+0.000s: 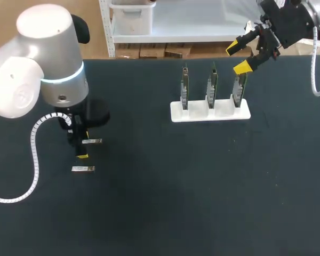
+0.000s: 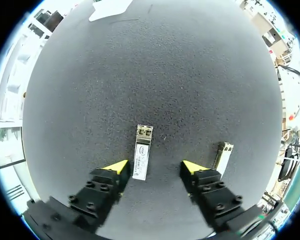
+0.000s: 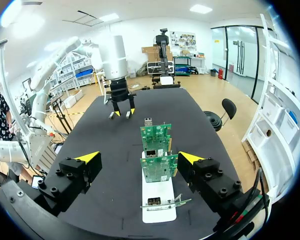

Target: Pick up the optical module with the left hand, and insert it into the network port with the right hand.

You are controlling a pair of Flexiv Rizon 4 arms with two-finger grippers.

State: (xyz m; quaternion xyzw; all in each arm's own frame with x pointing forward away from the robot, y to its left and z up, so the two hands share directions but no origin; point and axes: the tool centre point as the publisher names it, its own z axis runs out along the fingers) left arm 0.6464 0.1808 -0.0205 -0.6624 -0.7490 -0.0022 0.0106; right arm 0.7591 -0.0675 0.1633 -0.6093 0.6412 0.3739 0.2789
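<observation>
Two small silver optical modules lie on the black table. One module (image 2: 141, 159) (image 1: 92, 141) lies between the fingers of my left gripper (image 2: 153, 167) (image 1: 80, 146), close to one yellow tip and clear of the other, so the gripper is open. The second module (image 2: 223, 154) (image 1: 83, 169) lies just outside the other finger. A white stand (image 1: 210, 110) (image 3: 159, 202) holds three upright green network cards (image 1: 211, 85) (image 3: 159, 167), each with a metal port (image 3: 151, 152). My right gripper (image 1: 242, 56) (image 3: 140, 157) hangs open above the stand's right end, empty.
The black table (image 1: 165, 192) is bare between the modules and the stand. My left arm's white cable (image 1: 34, 154) loops down over the table's left side. The stand sits near the table's far edge.
</observation>
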